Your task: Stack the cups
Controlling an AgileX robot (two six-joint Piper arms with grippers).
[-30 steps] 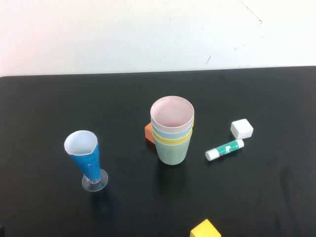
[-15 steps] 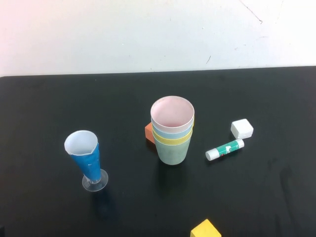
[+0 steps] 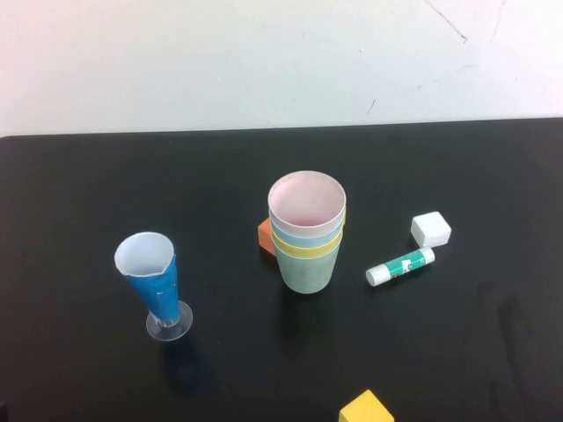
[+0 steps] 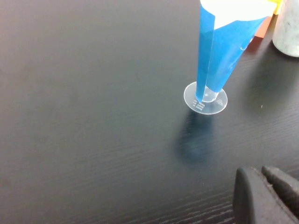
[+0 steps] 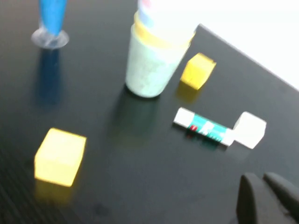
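Neither arm reaches into the high view. The left gripper [image 4: 266, 196] shows only in its own wrist view as dark fingertips low over the black counter [image 3: 88, 193], jaws pressed together and holding nothing, with the paper cone [image 4: 224, 42] on its clear stemmed base standing ahead of it and bare counter between. The right gripper [image 5: 268, 200] shows likewise in its wrist view, jaws closed and empty, hovering over the counter short of the glue stick [image 5: 203, 126] and the white block [image 5: 250, 130].

The cups [image 3: 306, 230] stand upright near the middle of the counter as one nested stack: green at the bottom, then yellow, then light blue, with pink on top and its mouth open upward. An orange block [image 3: 264, 236] sits just beside the stack on its left, partly hidden behind it. The paper cone stands well apart to the left. The glue stick and white block lie to the right, near each other. A yellow block [image 3: 365, 409] sits at the counter's near edge. The far edge meets a white wall [image 3: 220, 61], and wide bare counter lies behind the stack and at the far left.
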